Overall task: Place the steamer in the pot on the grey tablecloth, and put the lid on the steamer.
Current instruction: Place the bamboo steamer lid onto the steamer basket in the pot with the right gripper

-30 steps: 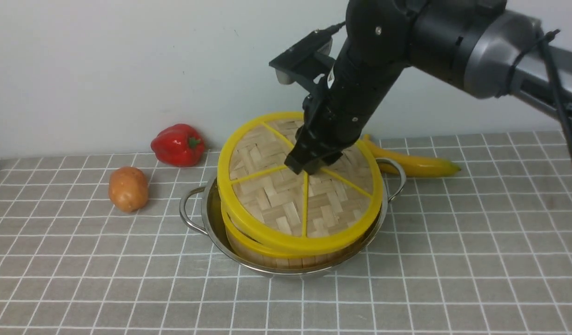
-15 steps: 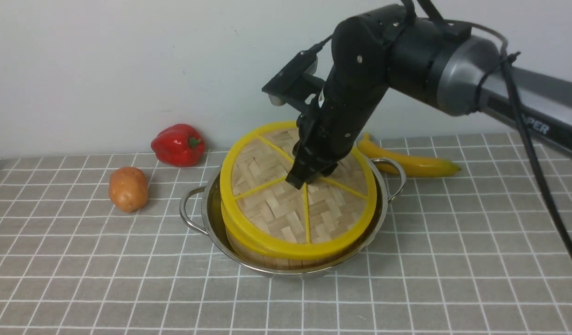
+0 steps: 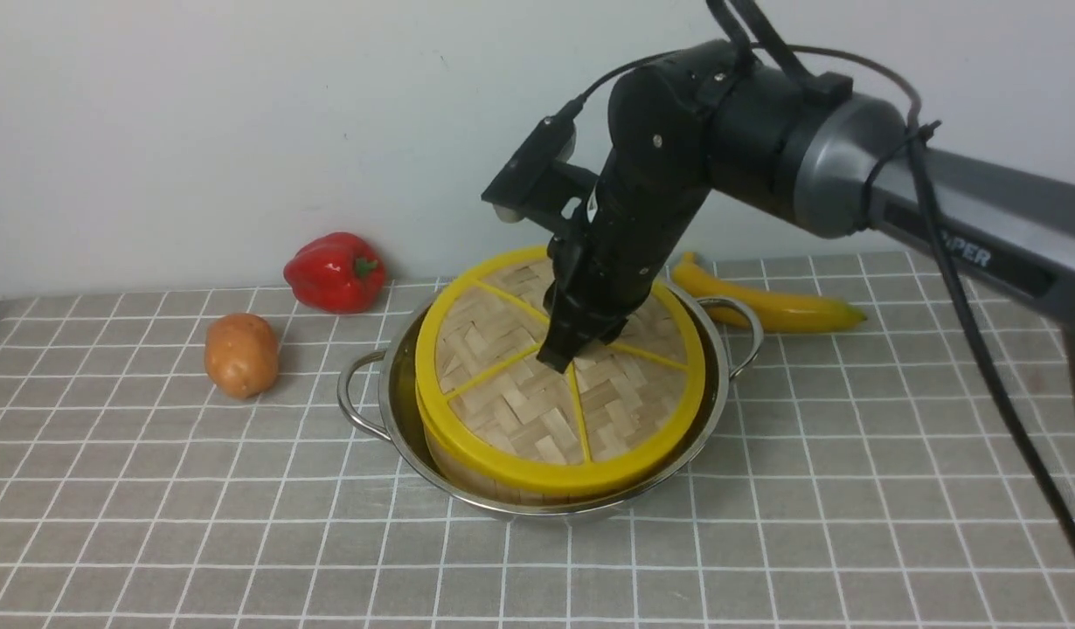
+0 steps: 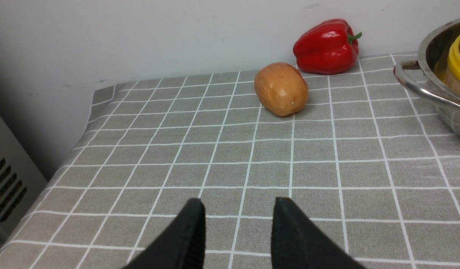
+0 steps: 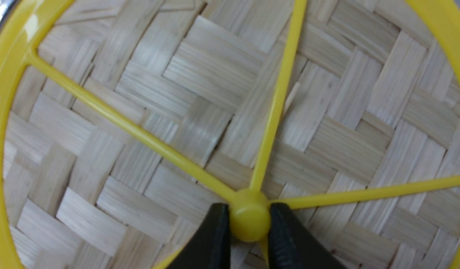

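Note:
The shiny pot [image 3: 389, 411] stands on the grey tablecloth [image 3: 852, 489]. The steamer [image 3: 468, 472] sits inside it, with only its bamboo wall showing. The lid [image 3: 520, 411] lies nearly level on top of the steamer and hides what is inside. My right gripper [image 3: 562, 356] reaches down onto the lid's middle. In the right wrist view it [image 5: 249, 211] is shut on the lid's yellow hub [image 5: 249, 224]. My left gripper [image 4: 238, 203] hangs open over bare cloth [image 4: 327, 168], left of the pot [image 4: 432, 93], with nothing between its fingers.
A red pepper [image 3: 335, 272] and a potato [image 3: 240, 354] lie left of the pot, and a banana [image 3: 773, 306] lies behind it on the right. A wall runs close behind. The cloth's left edge [image 4: 84, 130] shows in the left wrist view.
The right arm has come down with the lid. The lid went from tilted above the steamer to nearly level on it, with the gripper shut on its hub throughout.

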`<state>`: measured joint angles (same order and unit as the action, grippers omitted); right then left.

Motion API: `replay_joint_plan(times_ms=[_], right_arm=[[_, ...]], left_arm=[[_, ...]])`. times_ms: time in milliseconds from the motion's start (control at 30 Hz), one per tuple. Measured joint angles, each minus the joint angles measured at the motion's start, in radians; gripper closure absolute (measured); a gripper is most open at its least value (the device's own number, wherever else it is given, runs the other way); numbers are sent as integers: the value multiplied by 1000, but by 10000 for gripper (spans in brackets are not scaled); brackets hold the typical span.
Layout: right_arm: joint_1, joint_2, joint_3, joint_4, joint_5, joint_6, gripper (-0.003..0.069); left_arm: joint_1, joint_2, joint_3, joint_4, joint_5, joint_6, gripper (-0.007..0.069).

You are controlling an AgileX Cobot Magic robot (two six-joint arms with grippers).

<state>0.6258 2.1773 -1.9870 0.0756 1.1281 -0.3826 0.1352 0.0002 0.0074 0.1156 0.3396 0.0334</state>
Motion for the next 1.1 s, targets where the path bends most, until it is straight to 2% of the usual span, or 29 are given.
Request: replay_joint_plan(times_ms=[1100], right_arm=[[1,9,0,-6,-52,-233,515]], left_arm=[[0,0,0,0,0,0,382]])
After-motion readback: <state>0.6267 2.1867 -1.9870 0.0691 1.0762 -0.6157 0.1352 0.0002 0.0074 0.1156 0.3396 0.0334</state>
